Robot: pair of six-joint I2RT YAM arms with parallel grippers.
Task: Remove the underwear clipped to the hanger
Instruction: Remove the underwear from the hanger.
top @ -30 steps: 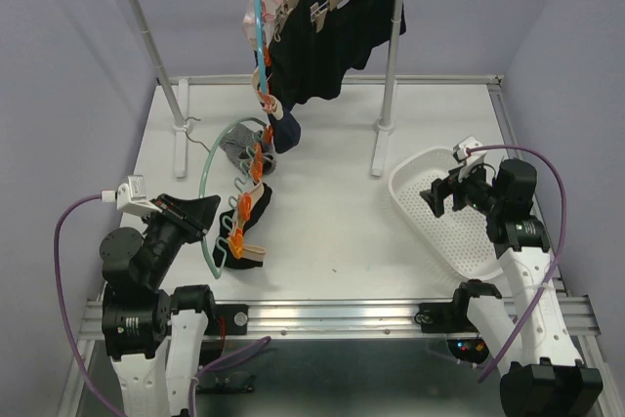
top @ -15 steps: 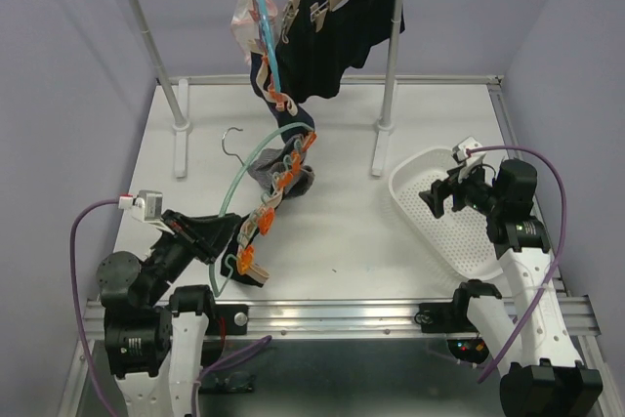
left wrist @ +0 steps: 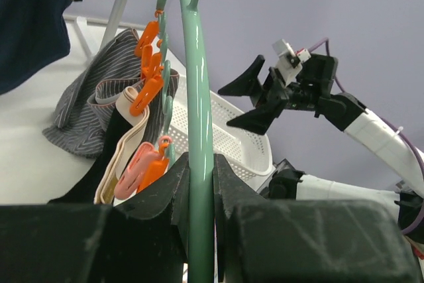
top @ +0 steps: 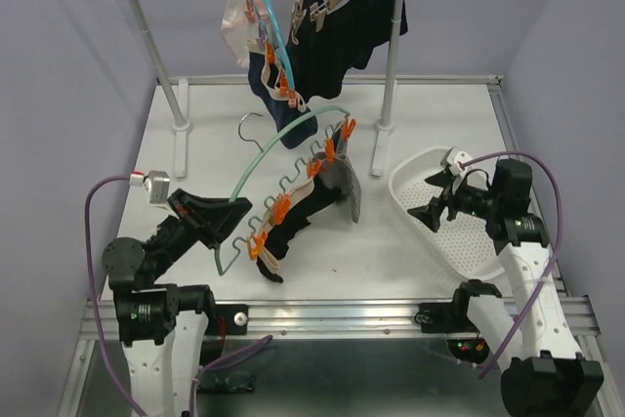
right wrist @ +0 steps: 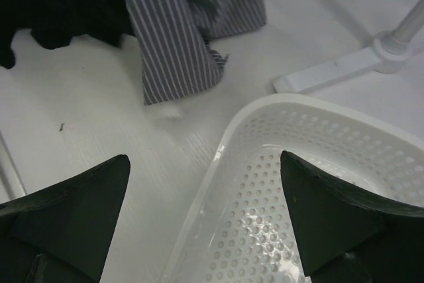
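- The left gripper [top: 223, 218] is pinched tight on the green hanger [top: 278, 142], gripping its rod near the low end. From there the hanger slants up and away to the right, above the table [top: 391, 241].
- The underwear [top: 296, 225] hangs from that hanger by orange clips [top: 280, 205]. A black pair with a beige waistband sits nearest the gripper, and a grey striped pair [top: 346, 187] sits at the far end.
- The right gripper [top: 430, 198] has its fingers spread wide and holds nothing. It hangs over the left rim of the white basket [top: 474, 256] on the right.
- Other pairs [top: 342, 36], black, navy and pale pink, hang on the rack [top: 391, 56] at the far side.
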